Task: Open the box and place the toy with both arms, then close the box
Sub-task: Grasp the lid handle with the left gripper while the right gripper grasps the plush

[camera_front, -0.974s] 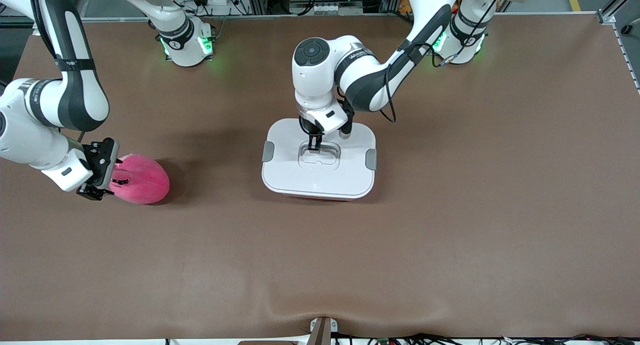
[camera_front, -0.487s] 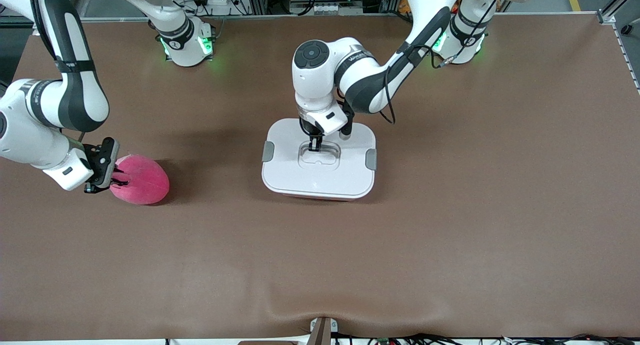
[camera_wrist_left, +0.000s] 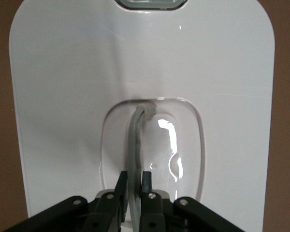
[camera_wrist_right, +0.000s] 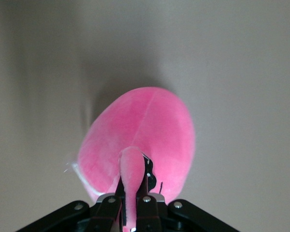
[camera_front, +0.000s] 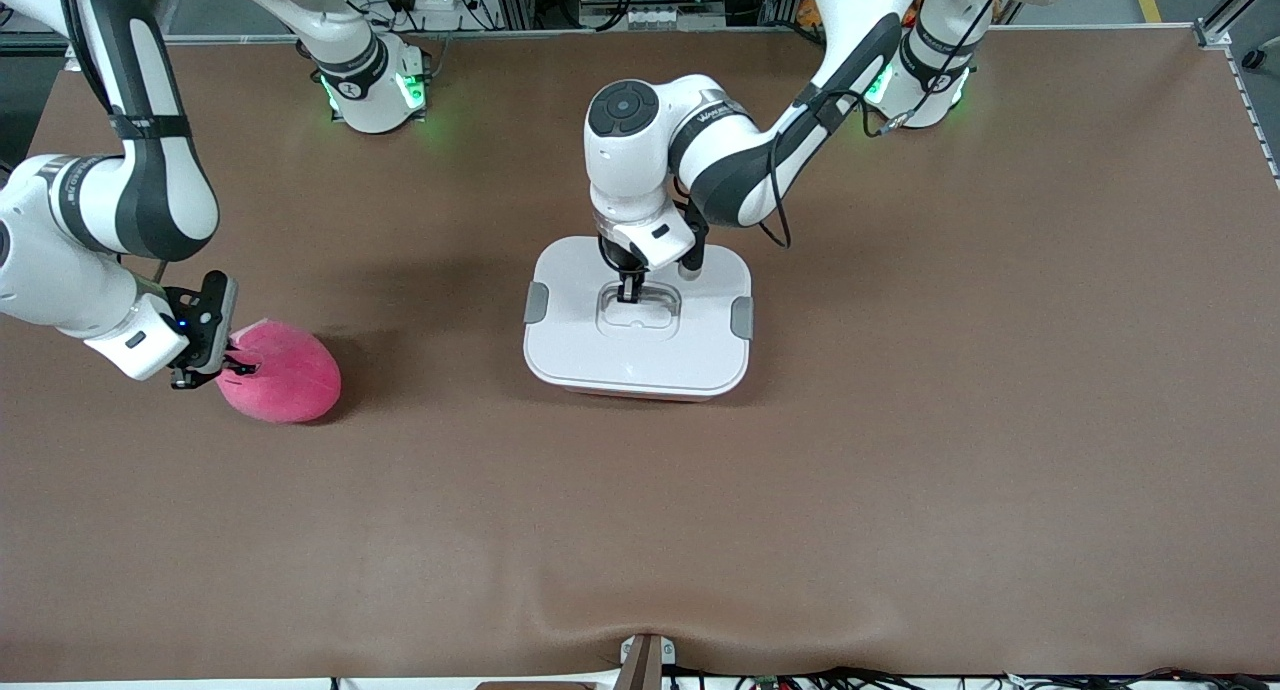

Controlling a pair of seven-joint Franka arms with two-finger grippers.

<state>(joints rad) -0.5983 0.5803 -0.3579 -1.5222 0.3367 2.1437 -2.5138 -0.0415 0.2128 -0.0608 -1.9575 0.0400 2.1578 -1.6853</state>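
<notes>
The box (camera_front: pixel 638 320) stands mid-table with its white lid (camera_wrist_left: pixel 77 87) on and grey side clips (camera_front: pixel 741 318) at its ends. My left gripper (camera_front: pixel 629 295) is down in the lid's recess, shut on the thin translucent handle (camera_wrist_left: pixel 135 140). The hot-pink plush toy (camera_front: pixel 285 372) is toward the right arm's end of the table. My right gripper (camera_front: pixel 232 362) is shut on a small ear (camera_wrist_right: pixel 131 179) of the toy. In the right wrist view the toy's body (camera_wrist_right: pixel 145 135) rests on the table below the fingers.
The brown table mat (camera_front: pixel 900 450) spreads wide around the box. The two green-lit arm bases (camera_front: pixel 375 90) stand along the edge farthest from the front camera. A small bracket (camera_front: pixel 645 660) sits at the nearest edge.
My right gripper has pinched shut on the toy's ear and the toy has shifted slightly toward the front camera and tilted. The left gripper stays on the lid handle.
</notes>
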